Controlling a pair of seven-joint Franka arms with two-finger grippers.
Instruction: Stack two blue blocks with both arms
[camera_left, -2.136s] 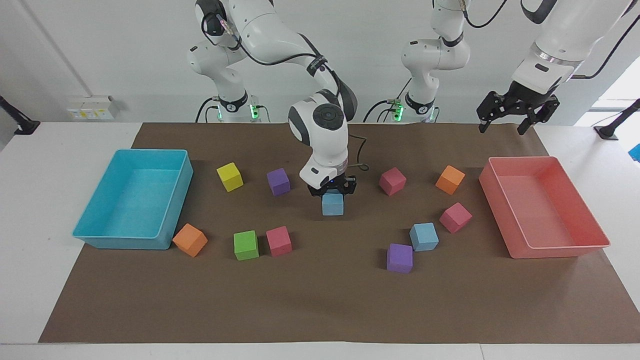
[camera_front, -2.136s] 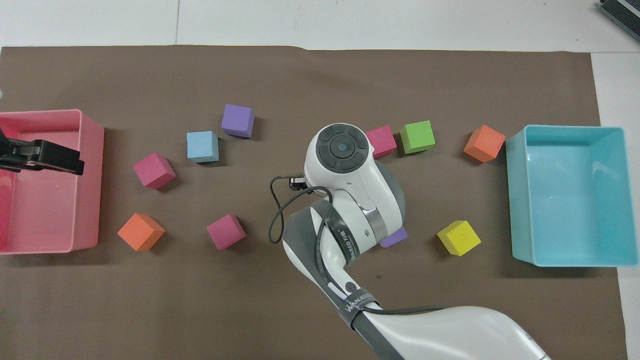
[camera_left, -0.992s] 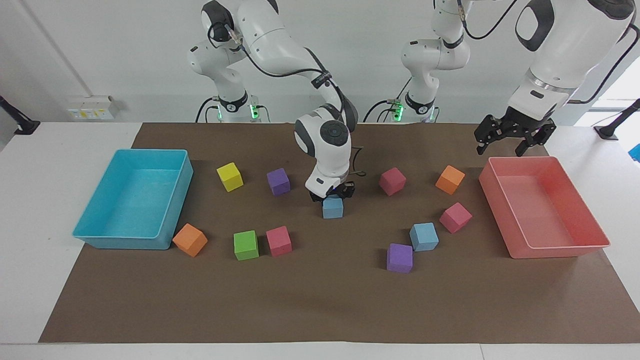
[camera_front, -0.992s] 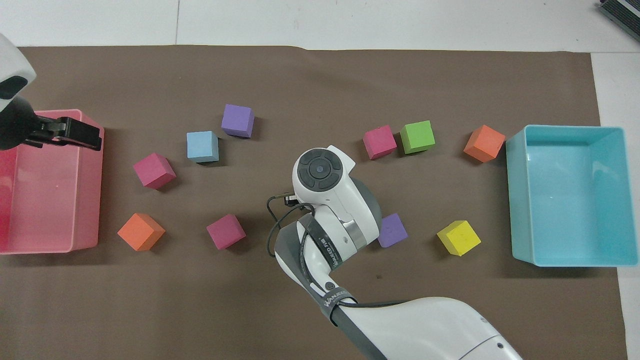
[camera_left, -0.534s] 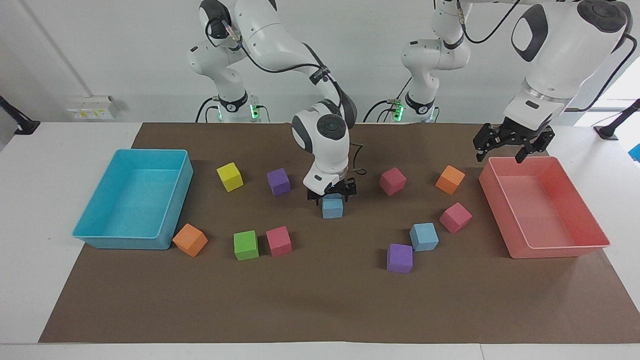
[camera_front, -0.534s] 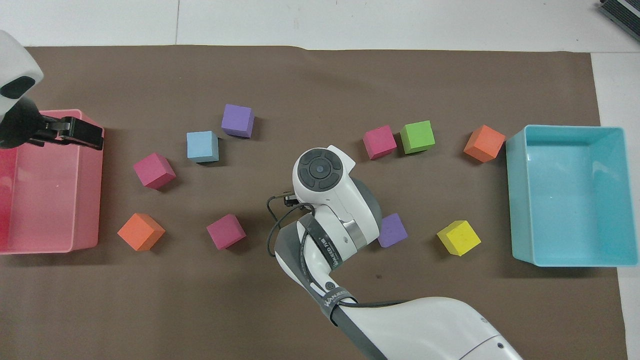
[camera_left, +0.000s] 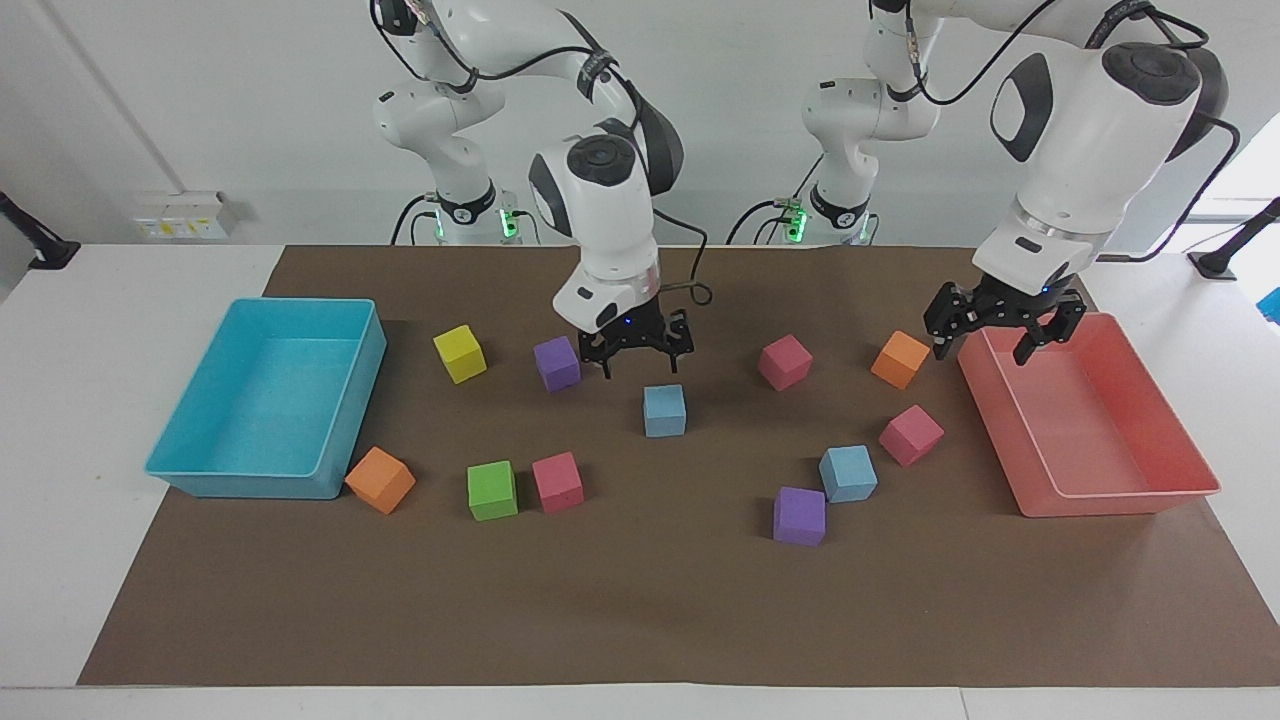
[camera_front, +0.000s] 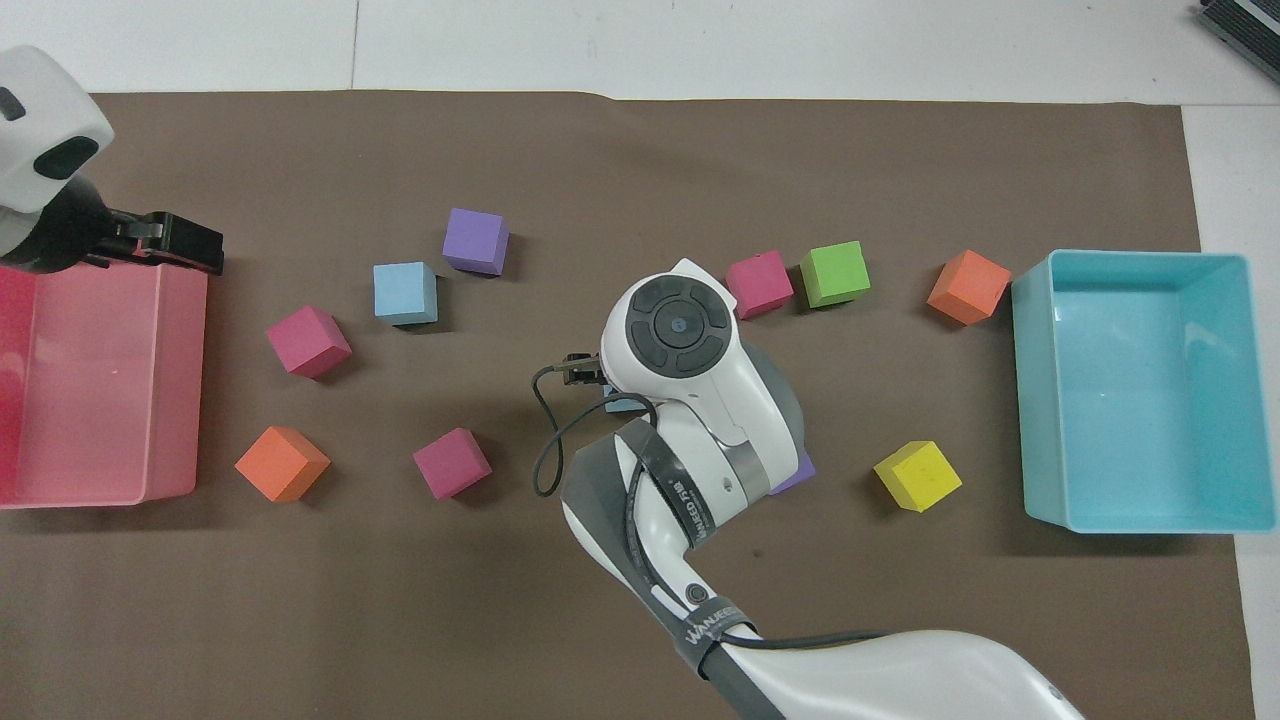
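here a blue block (camera_left: 664, 410) sits seemingly just below the spread right gripper (camera_left: 637, 350)

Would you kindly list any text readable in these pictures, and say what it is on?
"WANJEED": black cable strap around the right arm.
A second black strap farther up the same arm: white lettering, too distorted to read.
White wall socket plate: markings too small to read.
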